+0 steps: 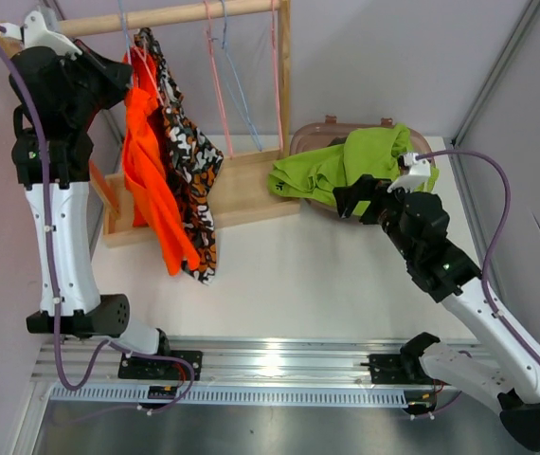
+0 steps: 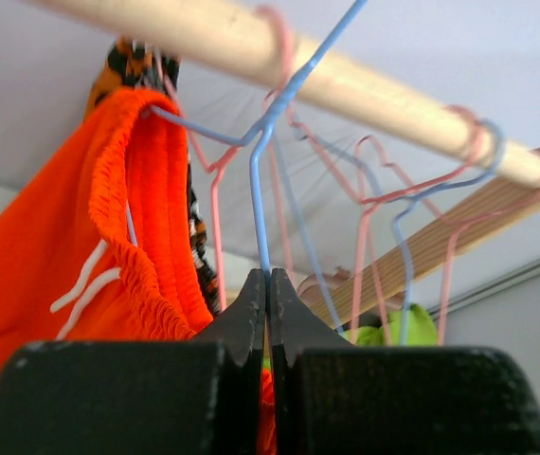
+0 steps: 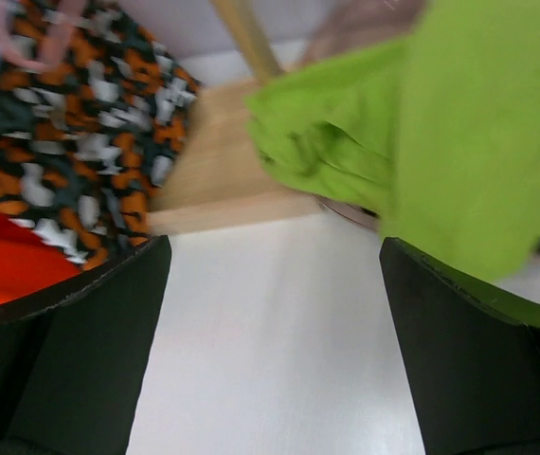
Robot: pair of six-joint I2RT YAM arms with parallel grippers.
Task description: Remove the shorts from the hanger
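Bright orange shorts [image 1: 152, 180] and camouflage shorts [image 1: 192, 161] hang from hangers on the wooden rod [image 1: 175, 14]. My left gripper [image 1: 126, 74] is raised at the rod. In the left wrist view it [image 2: 268, 277] is shut on the blue wire hanger [image 2: 261, 209] that carries the orange shorts [image 2: 71, 246]. Lime green shorts [image 1: 346, 166] lie over a bin at the right. My right gripper [image 1: 351, 201] is open and empty just in front of them, over bare table [image 3: 275, 313]. Navy-black and dark olive shorts are out of view.
Empty pink and blue hangers [image 1: 227, 85] hang on the rod right of the camouflage shorts. The rack's wooden base [image 1: 251, 185] sits on the table. A brown translucent bin [image 1: 313, 133] holds the green shorts. Walls close in at left and right.
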